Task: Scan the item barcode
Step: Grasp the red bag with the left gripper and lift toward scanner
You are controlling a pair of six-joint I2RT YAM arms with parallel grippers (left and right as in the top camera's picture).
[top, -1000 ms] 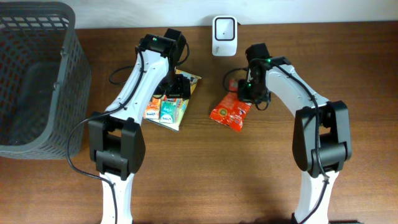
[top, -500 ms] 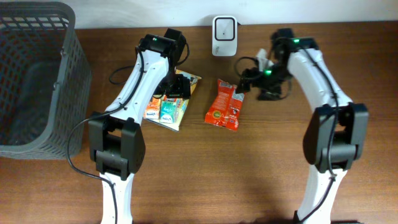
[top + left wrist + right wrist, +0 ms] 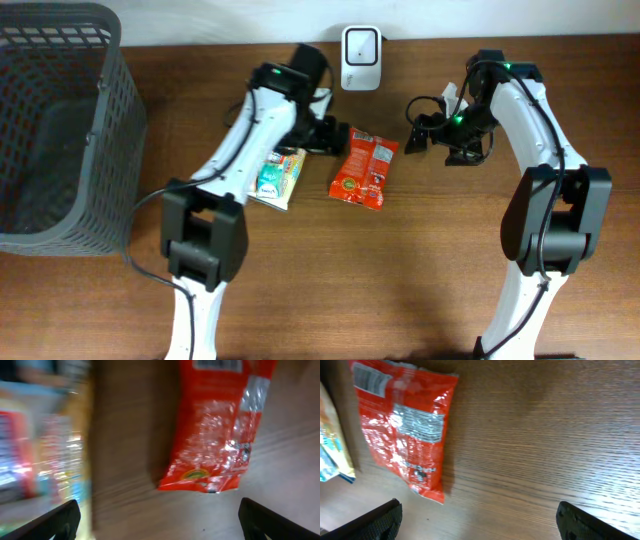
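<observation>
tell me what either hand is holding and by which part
Nothing is held. The left hand and the right hand are both open, and the red packet lies loose on the table between them.

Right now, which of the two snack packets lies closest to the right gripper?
The glossy red plastic packet, mid-table; the yellow-and-teal packet lies farther off, by the left arm.

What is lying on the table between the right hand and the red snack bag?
Nothing: the overhead view shows only bare wooden table between the right hand and the red snack bag.
</observation>
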